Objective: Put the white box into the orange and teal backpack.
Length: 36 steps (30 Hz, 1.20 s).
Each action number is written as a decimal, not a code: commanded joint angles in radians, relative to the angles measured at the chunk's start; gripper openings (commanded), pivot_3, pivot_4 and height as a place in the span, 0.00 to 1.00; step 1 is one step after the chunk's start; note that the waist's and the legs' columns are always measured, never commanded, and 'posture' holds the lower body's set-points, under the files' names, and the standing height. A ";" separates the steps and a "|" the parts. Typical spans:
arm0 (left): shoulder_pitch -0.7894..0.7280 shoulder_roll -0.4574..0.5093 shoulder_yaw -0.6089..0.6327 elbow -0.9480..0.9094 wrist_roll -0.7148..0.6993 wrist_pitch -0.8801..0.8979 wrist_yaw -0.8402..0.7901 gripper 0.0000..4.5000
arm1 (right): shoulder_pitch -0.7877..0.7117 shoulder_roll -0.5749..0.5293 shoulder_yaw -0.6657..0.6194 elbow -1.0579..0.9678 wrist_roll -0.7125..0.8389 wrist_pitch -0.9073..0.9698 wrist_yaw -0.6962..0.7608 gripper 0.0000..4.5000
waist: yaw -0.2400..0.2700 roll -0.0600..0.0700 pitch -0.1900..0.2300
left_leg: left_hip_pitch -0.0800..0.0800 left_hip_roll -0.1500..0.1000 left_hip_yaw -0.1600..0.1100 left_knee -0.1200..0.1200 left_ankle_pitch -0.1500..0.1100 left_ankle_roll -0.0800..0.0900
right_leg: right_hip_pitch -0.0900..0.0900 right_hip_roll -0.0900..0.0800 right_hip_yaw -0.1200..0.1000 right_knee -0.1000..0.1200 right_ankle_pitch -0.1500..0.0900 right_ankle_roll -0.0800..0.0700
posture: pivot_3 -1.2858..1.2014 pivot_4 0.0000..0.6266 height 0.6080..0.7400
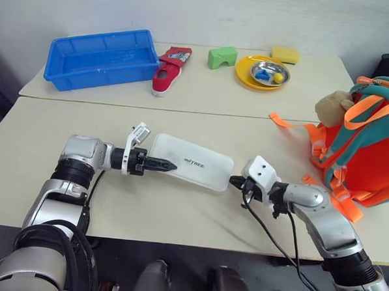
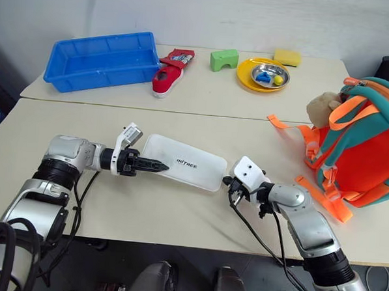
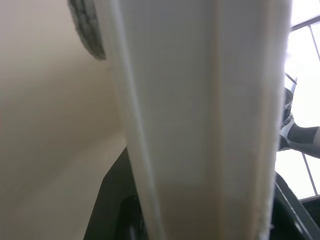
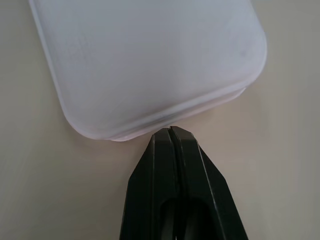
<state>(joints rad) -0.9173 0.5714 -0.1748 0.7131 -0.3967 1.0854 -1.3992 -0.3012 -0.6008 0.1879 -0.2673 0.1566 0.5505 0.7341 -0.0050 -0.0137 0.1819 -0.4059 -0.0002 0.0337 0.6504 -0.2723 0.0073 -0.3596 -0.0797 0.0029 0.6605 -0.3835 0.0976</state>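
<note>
The left hand (image 1: 170,164) grips one end of the white box (image 1: 193,163) and holds that end up off the desk (image 1: 178,210); the right hand (image 1: 234,182), fingers pressed shut, touches its other end. The orange and teal backpack (image 1: 367,151) stands near. Farther back, a blue tray (image 1: 101,57) and a metal bowl (image 1: 270,72) holding small pieces.

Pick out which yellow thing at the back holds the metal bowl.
The round yellow plate: the metal bowl sits on it. The yellow sponge lies bare beside it.
</note>
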 commanded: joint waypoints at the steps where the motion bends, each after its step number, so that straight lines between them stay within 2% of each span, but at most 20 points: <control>1: 0.003 0.028 0.010 -0.079 -0.017 0.020 -0.008 0.32 | 0.020 -0.007 -0.064 -0.073 0.020 0.012 -0.022 0.00 | 0.000 0.000 0.000 | 0.000 0.000 0.000 0.000 0.000 0.000 | 0.000 0.000 0.000 0.000 0.000 0.000 | 0.52 0.24 1.00; 4: 0.042 0.039 0.061 -0.193 -0.092 0.099 -0.008 0.32 | 0.081 -0.013 -0.196 -0.179 0.089 0.092 -0.053 0.00 | 0.000 0.000 0.000 | -0.001 0.000 0.000 -0.002 0.000 -0.001 | -0.001 0.000 0.000 0.000 0.000 0.000 | 0.52 0.24 1.00; 7: 0.079 0.033 0.153 -0.291 -0.181 0.193 0.034 0.32 | 0.196 -0.005 -0.399 -0.344 0.204 0.227 -0.083 0.00 | 0.001 0.000 0.000 | -0.002 0.001 -0.001 -0.003 0.000 -0.001 | -0.001 0.000 0.000 0.001 0.000 0.000 | 0.52 0.24 1.00; 8: 0.089 0.027 0.183 -0.312 -0.202 0.216 0.053 0.32 | 0.238 -0.002 -0.470 -0.399 0.244 0.272 -0.090 0.04 | 0.004 -0.001 0.000 | -0.002 0.001 -0.001 -0.002 0.000 -0.001 | -0.001 0.000 -0.001 0.000 0.000 0.000 | 0.52 0.24 1.00; 10: 0.105 0.010 0.254 -0.353 -0.248 0.270 0.102 0.32 | 0.347 0.011 -0.657 -0.525 0.352 0.380 -0.094 0.12 | 0.009 -0.001 0.000 | -0.003 0.001 -0.003 -0.002 0.000 -0.001 | 0.000 0.000 -0.002 0.000 0.000 0.000 | 0.52 0.24 1.00; 13: 0.127 -0.019 0.353 -0.413 -0.300 0.325 0.189 0.32 | 0.481 0.036 -0.908 -0.662 0.489 0.499 -0.122 0.35 | 0.005 -0.001 0.000 | -0.004 0.001 -0.006 -0.003 0.000 -0.001 | 0.002 0.001 -0.003 -0.001 0.000 0.000 | 0.52 0.24 1.00; 15: 0.133 -0.040 0.410 -0.450 -0.336 0.364 0.240 0.32 | 0.513 0.045 -1.010 -0.697 0.543 0.545 -0.164 0.50 | 0.001 -0.002 0.001 | -0.002 0.001 -0.006 -0.002 0.000 -0.001 | 0.003 0.001 -0.003 -0.001 0.000 0.000 | 0.52 0.24 1.00; 17: 0.134 -0.064 0.454 -0.495 -0.368 0.392 0.288 0.32 | 0.480 0.047 -1.067 -0.683 0.561 0.575 -0.234 0.65 | -0.005 -0.004 0.002 | 0.000 0.001 -0.004 -0.003 0.000 0.000 | 0.003 0.001 -0.001 -0.003 0.000 0.001 | 0.52 0.24 1.00; 21: 0.119 -0.122 0.508 -0.562 -0.407 0.421 0.389 0.32 | 0.349 0.051 -1.069 -0.592 0.542 0.593 -0.382 0.96 | -0.013 -0.004 0.002 | 0.003 0.001 -0.005 -0.004 0.001 -0.001 | 0.003 0.001 -0.001 0.000 0.000 0.002 | 0.52 0.24 1.00; 22: 0.113 -0.136 0.511 -0.575 -0.409 0.417 0.415 0.32 | 0.293 0.068 -1.056 -0.553 0.542 0.593 -0.424 1.00 | -0.012 -0.004 0.002 | 0.003 0.001 -0.005 -0.005 0.003 -0.003 | 0.002 0.001 -0.001 0.000 0.000 0.002 | 0.52 0.24 1.00; 27: 0.099 -0.183 0.553 -0.596 -0.424 0.386 0.514 0.32 | 0.079 0.129 -0.940 -0.361 0.519 0.549 -0.544 1.00 | -0.021 -0.004 0.002 | 0.001 0.001 -0.004 -0.006 0.006 -0.008 | 0.000 0.002 0.000 0.000 0.000 0.002 | 0.52 0.24 1.00; 33: 0.099 -0.189 0.586 -0.624 -0.461 0.370 0.584 0.32 | -0.074 0.144 -0.831 -0.103 0.447 0.392 -0.566 1.00 | -0.022 -0.004 0.002 | 0.000 0.001 0.000 -0.006 0.006 -0.007 | -0.002 0.002 0.002 0.000 0.000 0.002 | 0.52 0.24 1.00; 36: 0.109 -0.184 0.596 -0.649 -0.478 0.368 0.613 0.32 | -0.113 0.120 -0.787 -0.009 0.408 0.302 -0.539 0.87 | -0.022 -0.004 0.002 | 0.000 0.001 0.000 -0.006 0.006 -0.006 | -0.002 0.002 0.003 0.000 0.000 0.002 | 0.52 0.24 1.00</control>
<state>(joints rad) -0.7971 0.3758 0.3916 0.1156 -0.8296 1.4669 -0.7924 -0.3974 -0.4562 -0.6048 -0.2936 0.5796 0.9152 0.1769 -0.0271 -0.0174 0.1839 -0.4058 0.0009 0.0338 0.6446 -0.2661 0.0008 -0.3616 -0.0777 0.0054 0.6606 -0.3838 0.0994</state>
